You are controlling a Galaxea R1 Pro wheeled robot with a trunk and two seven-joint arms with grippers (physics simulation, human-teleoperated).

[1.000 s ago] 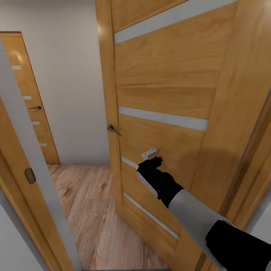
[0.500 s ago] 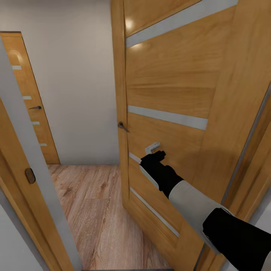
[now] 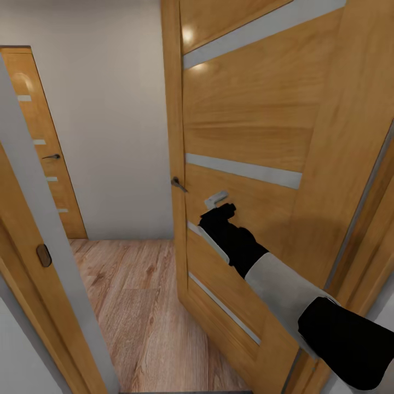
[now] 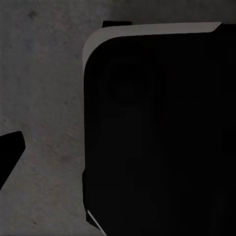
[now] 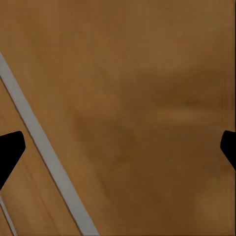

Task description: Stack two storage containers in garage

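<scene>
My right gripper (image 3: 217,200) presses its spread jaws flat against the half-open wooden door (image 3: 246,126). I should push steadily near the handle (image 3: 178,184), widening the gap onto the plank floor (image 3: 131,306). No containers visible here.

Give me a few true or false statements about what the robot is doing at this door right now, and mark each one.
1. The right end effector is up against the wooden door. True.
2. The door is fully shut. False: it stands ajar, with wood plank floor seen past it.
3. The right end effector holds an orange bin. False: its fingertips are spread, nothing between them.
4. A second wooden door stands further back on the left. True.
</scene>
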